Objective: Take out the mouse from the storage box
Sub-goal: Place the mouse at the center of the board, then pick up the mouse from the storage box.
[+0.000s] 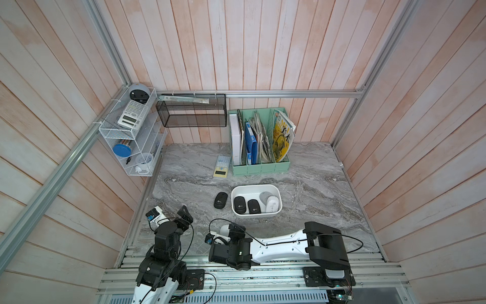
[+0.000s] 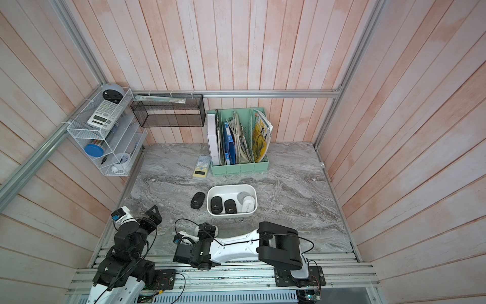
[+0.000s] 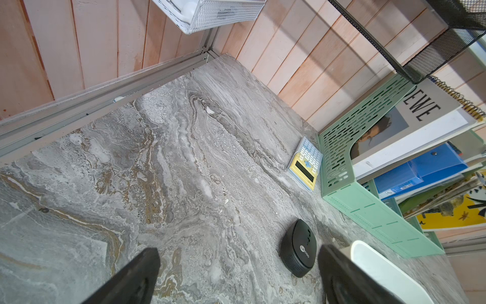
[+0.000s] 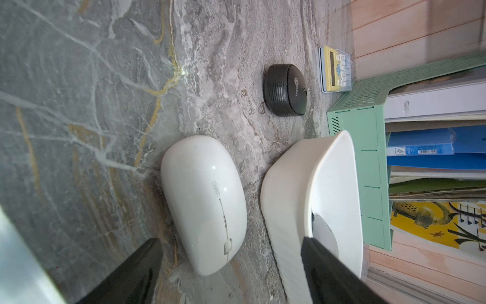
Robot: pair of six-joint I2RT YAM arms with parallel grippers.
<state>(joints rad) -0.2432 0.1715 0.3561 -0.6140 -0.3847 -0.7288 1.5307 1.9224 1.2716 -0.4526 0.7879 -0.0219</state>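
Marbled bench (image 1: 315,184), front edge: left gripper (image 3: 238,251) open; right gripper (image 4: 231,240), released, straddles white mouse (image 4: 202,194) beside storage box (image 4: 286,189). A skewed lift could knock it.

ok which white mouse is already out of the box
The white mouse on the table by the right gripper; the other white mouse lies inside the storage box.

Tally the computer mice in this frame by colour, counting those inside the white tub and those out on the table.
Black mice: 3
White mice: 2
Grey mouse: 1
Total: 6
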